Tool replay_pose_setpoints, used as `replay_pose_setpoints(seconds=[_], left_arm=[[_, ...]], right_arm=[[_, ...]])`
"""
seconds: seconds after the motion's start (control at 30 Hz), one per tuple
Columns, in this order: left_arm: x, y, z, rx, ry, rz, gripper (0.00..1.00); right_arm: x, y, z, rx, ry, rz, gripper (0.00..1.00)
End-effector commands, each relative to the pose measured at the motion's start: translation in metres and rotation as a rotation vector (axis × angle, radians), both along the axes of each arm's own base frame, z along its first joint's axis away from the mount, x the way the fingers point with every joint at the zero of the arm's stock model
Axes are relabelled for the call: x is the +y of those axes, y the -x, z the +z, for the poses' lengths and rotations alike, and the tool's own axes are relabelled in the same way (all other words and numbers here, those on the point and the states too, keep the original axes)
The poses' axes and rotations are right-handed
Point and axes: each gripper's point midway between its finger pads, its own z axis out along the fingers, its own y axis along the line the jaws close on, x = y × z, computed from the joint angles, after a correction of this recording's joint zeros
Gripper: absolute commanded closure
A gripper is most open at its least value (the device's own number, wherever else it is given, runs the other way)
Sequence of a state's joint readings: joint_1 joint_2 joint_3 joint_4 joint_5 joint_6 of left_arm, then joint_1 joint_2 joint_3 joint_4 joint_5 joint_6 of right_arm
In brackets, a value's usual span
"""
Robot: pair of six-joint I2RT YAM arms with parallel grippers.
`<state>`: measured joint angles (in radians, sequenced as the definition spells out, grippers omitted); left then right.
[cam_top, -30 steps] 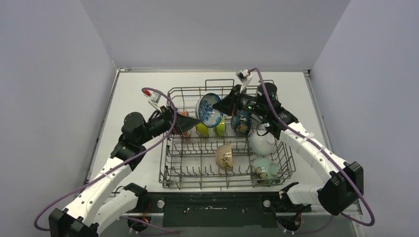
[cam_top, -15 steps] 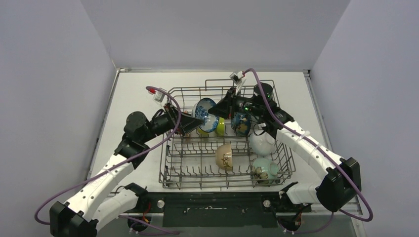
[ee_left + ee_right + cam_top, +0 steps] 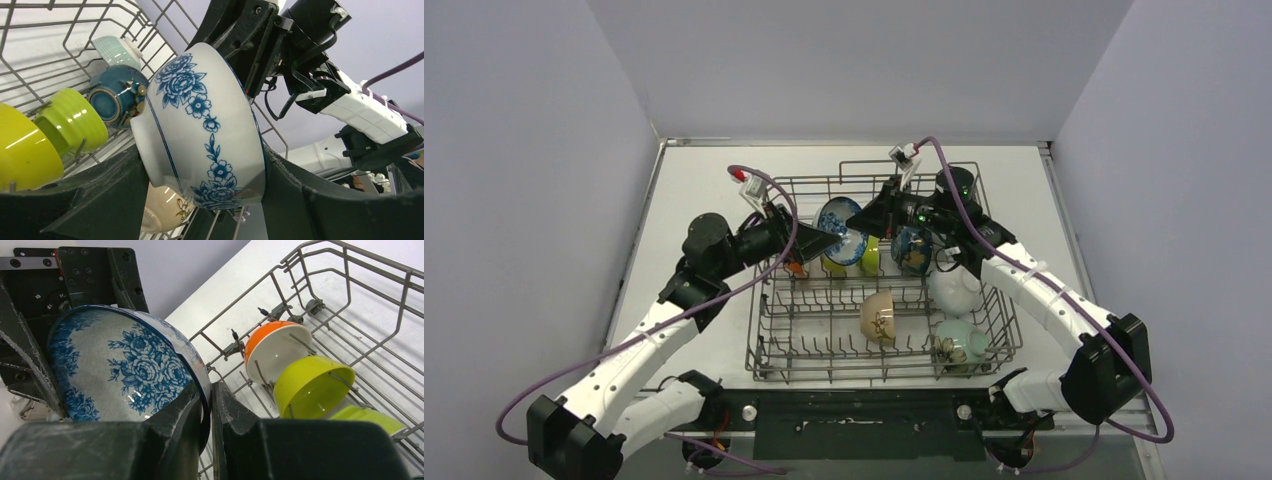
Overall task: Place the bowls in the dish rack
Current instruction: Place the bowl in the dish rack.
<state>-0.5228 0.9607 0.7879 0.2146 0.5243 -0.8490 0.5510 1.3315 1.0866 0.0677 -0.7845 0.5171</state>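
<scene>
Tilted blue-patterned bowl (image 3: 842,232) over dish rack (image 3: 824,335); other bowls (image 3: 879,315) racked.

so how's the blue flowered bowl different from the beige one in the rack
The blue flowered bowl is white with blue flowers; the beige bowl is tan with a brown flower-and-leaf pattern. The flowered bowl is held at the far row of the dish rack, its rim pinched by the right tool, with the left tool straddling it. The beige bowl rests on the tines mid-rack, untouched. Both are tipped on edge.
</scene>
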Motion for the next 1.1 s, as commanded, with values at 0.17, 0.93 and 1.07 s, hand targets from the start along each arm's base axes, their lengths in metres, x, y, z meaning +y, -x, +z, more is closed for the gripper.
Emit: replay_pose_setpoints(seconds=[0.17,0.93,1.07], left_arm=[[-0.003,-0.001,0.010,0.020,-0.050,0.005,0.19],[-0.003,-0.005,-0.002,0.088,-0.091,0.031,1.00],[0.004,-0.006,-0.012,0.114,-0.151,0.066,1.00]], right_arm=[[0.007,0.004,0.032,-0.097,-0.070,0.030,0.95],[-0.001,-0.008,0.016,-0.077,-0.012,-0.059,0.52],[-0.005,-0.013,0.011,-0.082,0.015,-0.095,0.28]])
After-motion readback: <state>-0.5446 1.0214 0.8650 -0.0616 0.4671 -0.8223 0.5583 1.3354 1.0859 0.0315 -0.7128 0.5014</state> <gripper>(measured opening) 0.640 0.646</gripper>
